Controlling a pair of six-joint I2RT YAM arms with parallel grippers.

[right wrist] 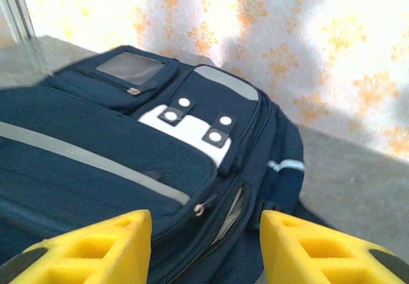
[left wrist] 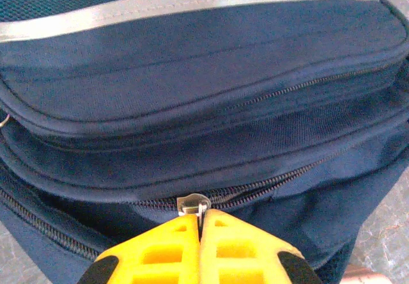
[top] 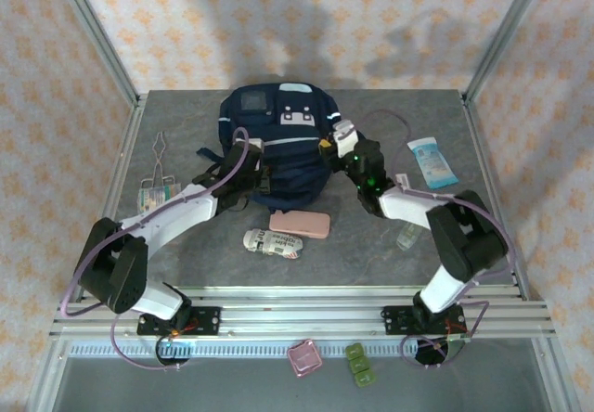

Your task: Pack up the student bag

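Observation:
The student bag (top: 278, 148), navy with grey stripes and white patches, lies at the back middle of the table. At the bag's near left side, my left gripper (top: 243, 166) is shut; in the left wrist view its yellow fingers (left wrist: 166, 252) pinch the metal zipper pull (left wrist: 193, 205) of a lower zip, the gripper (left wrist: 200, 219) right at the slider. My right gripper (top: 339, 148) hovers at the bag's right side. In the right wrist view it (right wrist: 204, 226) stands open with nothing between its fingers, above the student bag (right wrist: 96, 162) and a partly open zip gap (right wrist: 234, 208).
In front of the bag lie a pink case (top: 300, 223) and a rolled printed packet (top: 274, 242). A blue tissue pack (top: 432, 161) lies at the right, metal tongs (top: 160, 148) and a card pack (top: 158, 194) at the left. A small clear item (top: 408, 238) lies near the right arm.

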